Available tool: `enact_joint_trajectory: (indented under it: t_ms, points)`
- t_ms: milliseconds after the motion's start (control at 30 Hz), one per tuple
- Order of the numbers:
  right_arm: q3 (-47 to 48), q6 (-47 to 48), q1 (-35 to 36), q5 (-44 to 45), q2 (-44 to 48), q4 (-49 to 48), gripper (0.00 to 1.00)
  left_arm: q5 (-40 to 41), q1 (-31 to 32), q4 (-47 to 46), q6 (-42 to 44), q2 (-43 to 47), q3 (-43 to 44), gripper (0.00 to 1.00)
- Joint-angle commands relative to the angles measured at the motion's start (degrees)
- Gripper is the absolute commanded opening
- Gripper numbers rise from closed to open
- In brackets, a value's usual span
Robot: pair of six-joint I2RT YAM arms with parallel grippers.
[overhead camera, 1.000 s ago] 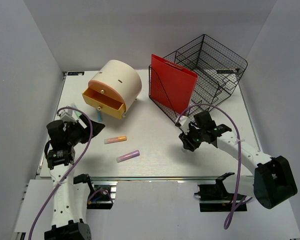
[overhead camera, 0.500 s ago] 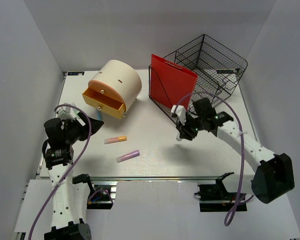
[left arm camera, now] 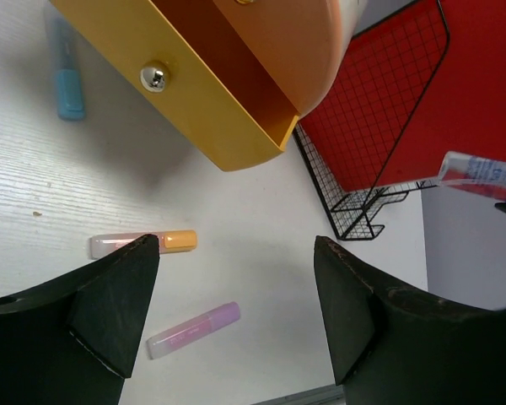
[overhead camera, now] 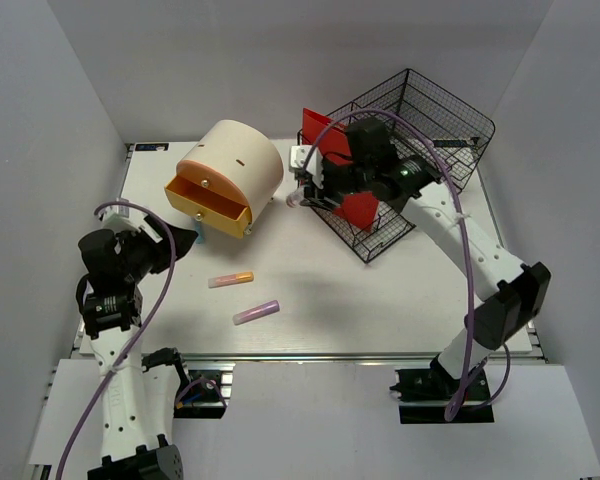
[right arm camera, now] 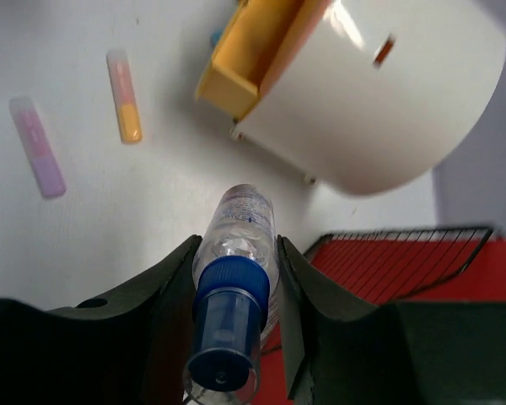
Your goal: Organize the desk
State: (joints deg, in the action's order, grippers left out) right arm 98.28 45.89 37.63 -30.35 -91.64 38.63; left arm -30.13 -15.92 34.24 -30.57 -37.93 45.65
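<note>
The white desk (overhead camera: 380, 290) holds a cream box with an open orange drawer (overhead camera: 208, 205). My right gripper (overhead camera: 308, 190) hangs above the gap between that box and the wire rack. It is shut on a clear bottle with a blue cap (right arm camera: 240, 236); the bottle (left arm camera: 481, 175) also shows at the right edge of the left wrist view. My left gripper (left arm camera: 234, 253) is open and empty, hovering at the desk's left side. An orange-capped marker (overhead camera: 231, 280) and a purple marker (overhead camera: 257, 312) lie on the desk in front of the drawer.
A black wire rack (overhead camera: 430, 120) at the back right holds an upright red folder (overhead camera: 315, 130). A blue marker (left arm camera: 66, 76) lies on the desk just left of the drawer. A metal rail (overhead camera: 310, 355) runs along the near edge.
My right arm rose from the desk in front of the rack and swung up and left, carrying the bottle, to the gap beside the drawer box. My left arm drifted slightly left.
</note>
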Motion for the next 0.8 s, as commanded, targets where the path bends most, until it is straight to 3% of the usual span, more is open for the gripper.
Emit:
enact_joint_trajectory:
  t_ms: [0,167,233,467,767]
  points:
    - [6.3,3.2,3.5,-1.7,-3.6,-6.3,0.00,3.0,-0.2,-0.1,-0.6,0.9,2.2,0.84]
    - [7.3,0.7,6.8,-1.6,-7.6,-18.7,0.00,6.1,-0.2,1.6,0.5,3.1,2.7,0.84]
    - [6.1,-4.7,8.4,1.1,-9.3,-28.6,0.00,8.1,-0.2,3.0,1.1,3.6,3.2,0.84]
    - [12.0,-15.0,11.0,7.1,-19.8,-42.6,0.00,18.1,-0.2,7.9,3.1,5.5,7.0,0.86]
    - [9.1,-10.4,12.9,4.7,-25.7,-56.9,0.00,19.6,-0.2,8.2,3.4,6.0,5.7,0.86]
